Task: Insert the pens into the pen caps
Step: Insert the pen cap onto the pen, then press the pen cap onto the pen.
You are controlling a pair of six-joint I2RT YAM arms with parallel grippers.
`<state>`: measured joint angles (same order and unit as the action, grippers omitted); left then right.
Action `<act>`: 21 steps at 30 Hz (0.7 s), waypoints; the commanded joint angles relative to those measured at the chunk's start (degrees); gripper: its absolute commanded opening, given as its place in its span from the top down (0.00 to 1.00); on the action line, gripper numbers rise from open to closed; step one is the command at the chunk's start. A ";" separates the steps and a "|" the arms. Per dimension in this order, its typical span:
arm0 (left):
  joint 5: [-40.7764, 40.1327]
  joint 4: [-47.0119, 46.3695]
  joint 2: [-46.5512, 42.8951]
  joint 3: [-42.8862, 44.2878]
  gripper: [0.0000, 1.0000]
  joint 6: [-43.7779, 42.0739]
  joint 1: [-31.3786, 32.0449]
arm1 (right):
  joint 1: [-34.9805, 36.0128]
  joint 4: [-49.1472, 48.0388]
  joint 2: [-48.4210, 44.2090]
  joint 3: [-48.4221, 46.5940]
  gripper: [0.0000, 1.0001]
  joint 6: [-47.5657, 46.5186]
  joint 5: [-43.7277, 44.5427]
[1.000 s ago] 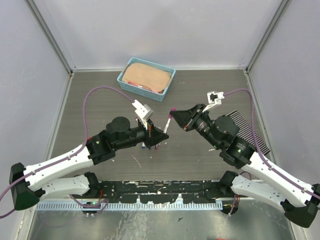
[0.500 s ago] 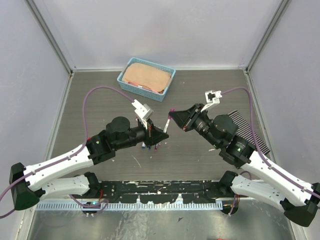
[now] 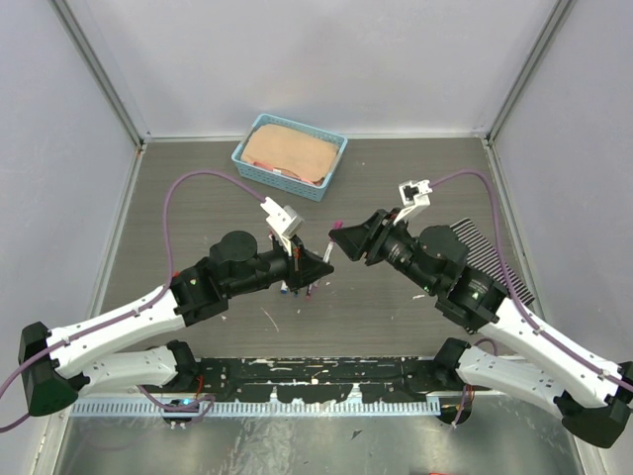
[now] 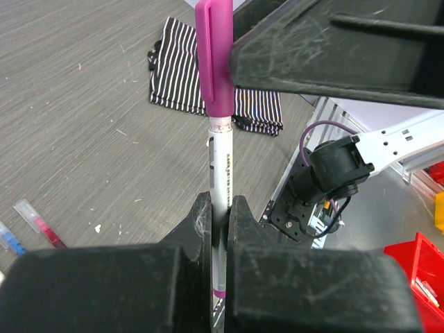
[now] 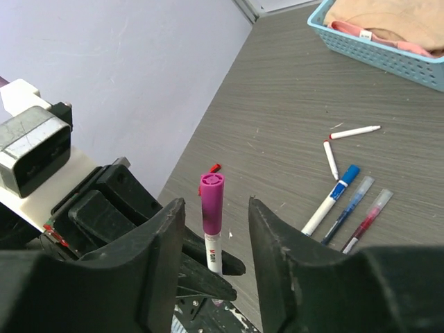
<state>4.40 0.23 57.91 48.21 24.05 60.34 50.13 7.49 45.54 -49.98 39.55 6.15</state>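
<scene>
Left claw (image 4: pixel 220 208) clamps the capped pen (image 4: pixel 222 159); the right claw (image 5: pixel 216 211), jaws parted around the cap (image 5: pixel 211 198), could snag and unseat it if withdrawn crooked.

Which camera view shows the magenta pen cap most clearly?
The left wrist view: the magenta cap appears large, side-on, clip visible, seated on the pen that the left claw grips. The right wrist view shows its end between the fingers of the open right claw. The top view shows only a speck.

Place: robot lab test cell
Enclosure: white panels (image 3: pixel 326 59), metal framing (image 3: pixel 99 71)
Bench: grey tabletop (image 3: pixel 198 198), left arm (image 3: pixel 129 322) and right arm (image 3: pixel 534 336) bolted on
</scene>
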 commanded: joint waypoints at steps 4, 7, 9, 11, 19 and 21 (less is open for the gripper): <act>-0.19 -2.47 -0.17 1.06 1.00 -0.72 0.22 | 0.14 1.86 0.57 -8.36 0.37 -2.36 4.29; -0.10 -2.51 -0.21 0.93 1.00 -0.76 0.27 | 0.14 3.02 2.49 -10.24 0.30 -1.94 5.40; -0.03 -2.52 -0.24 0.94 1.00 -0.70 0.30 | 0.14 4.03 3.90 -11.29 0.30 -1.46 5.79; -0.01 -2.51 -0.42 0.88 1.00 -0.66 0.27 | 0.14 4.81 5.12 -12.04 0.31 -1.26 5.79; -0.10 -2.43 -0.55 0.73 1.00 -0.85 0.26 | 0.14 4.42 7.37 -12.44 0.46 -1.59 2.27; -0.11 -2.49 -0.57 0.74 1.00 -0.92 0.26 | 0.14 4.23 7.54 -12.11 0.54 -1.42 1.75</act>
<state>4.43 0.21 57.91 48.21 24.05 60.34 50.13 13.96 53.30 -60.01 38.17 9.69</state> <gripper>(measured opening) 0.050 0.531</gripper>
